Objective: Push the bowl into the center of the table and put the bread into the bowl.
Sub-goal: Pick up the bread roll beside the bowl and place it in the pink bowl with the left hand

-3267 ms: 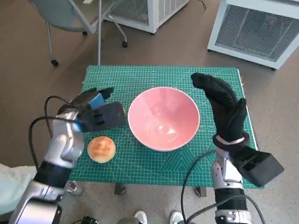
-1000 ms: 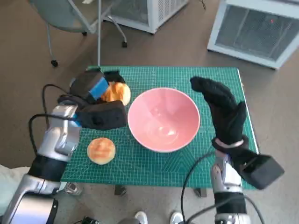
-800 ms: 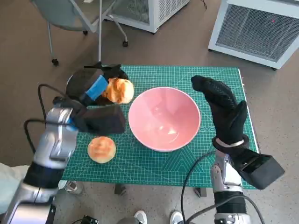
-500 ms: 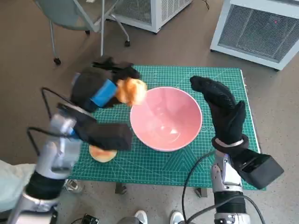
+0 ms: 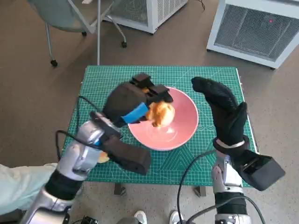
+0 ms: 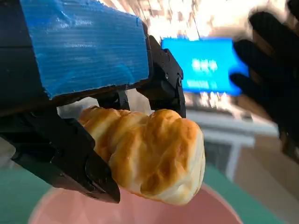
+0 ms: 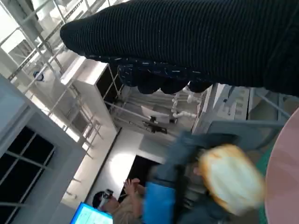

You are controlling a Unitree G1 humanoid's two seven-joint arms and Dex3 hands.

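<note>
Brown floor (image 5: 37, 70) — grey chair (image 5: 70, 14), white louvred cabinets (image 5: 254, 28) behind.

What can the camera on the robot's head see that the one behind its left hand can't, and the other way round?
Only the head view shows the second bread roll by the left arm, the chair and the floor. Only the left wrist view shows a blurred blue screen in the background. Both show the left hand holding bread over the pink bowl, and the gloved right hand.
</note>
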